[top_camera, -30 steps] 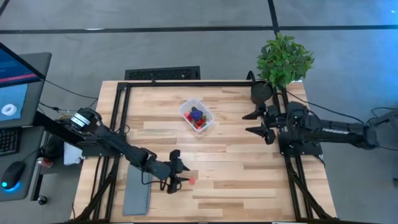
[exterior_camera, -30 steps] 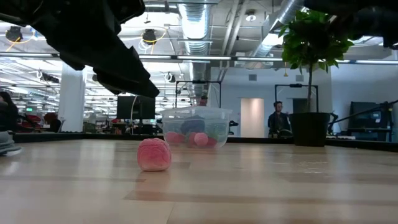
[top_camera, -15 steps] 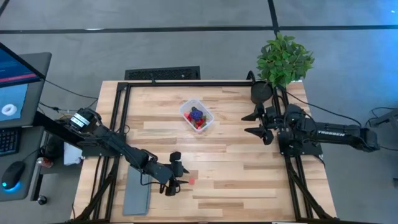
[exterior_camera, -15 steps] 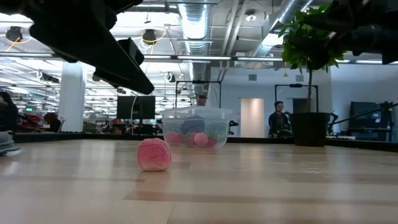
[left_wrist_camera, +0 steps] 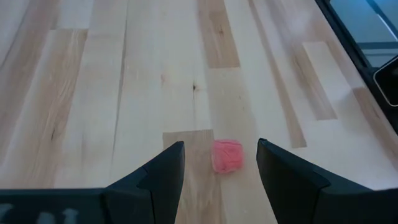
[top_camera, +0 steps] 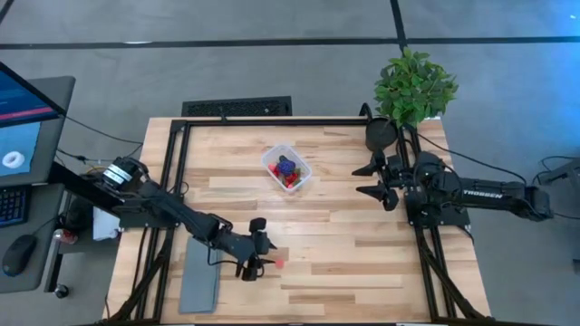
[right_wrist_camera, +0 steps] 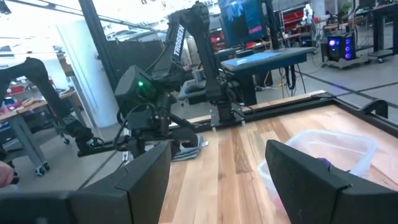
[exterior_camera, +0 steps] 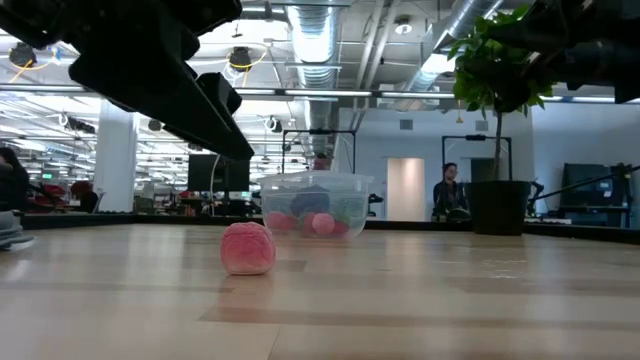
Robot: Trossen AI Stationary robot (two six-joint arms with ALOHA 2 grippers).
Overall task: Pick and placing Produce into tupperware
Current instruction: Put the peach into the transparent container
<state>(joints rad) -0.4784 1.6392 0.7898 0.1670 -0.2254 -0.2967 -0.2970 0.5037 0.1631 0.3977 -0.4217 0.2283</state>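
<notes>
One pink produce piece (top_camera: 279, 263) lies on the bare wood near the table's near edge; it also shows in the low view (exterior_camera: 248, 248). My left gripper (top_camera: 261, 248) is open and hovers just left of it. In the left wrist view the pink piece (left_wrist_camera: 226, 155) sits between and just past the open fingertips (left_wrist_camera: 220, 144), which do not touch it. The clear tupperware (top_camera: 286, 169) stands at the table's middle and holds red, purple and pink produce (exterior_camera: 316, 205). My right gripper (top_camera: 363, 179) waits open to the right of the tub.
A flat grey slab (top_camera: 199, 279) lies at the near left, beside the left arm. A potted plant (top_camera: 414, 86) stands at the far right corner, behind the right arm. A black frame (top_camera: 237, 119) runs along the table's far edge. People stand in the room beyond (exterior_camera: 447, 192).
My left gripper has stayed in about the same place. The pink piece and the tub have stayed where they were.
</notes>
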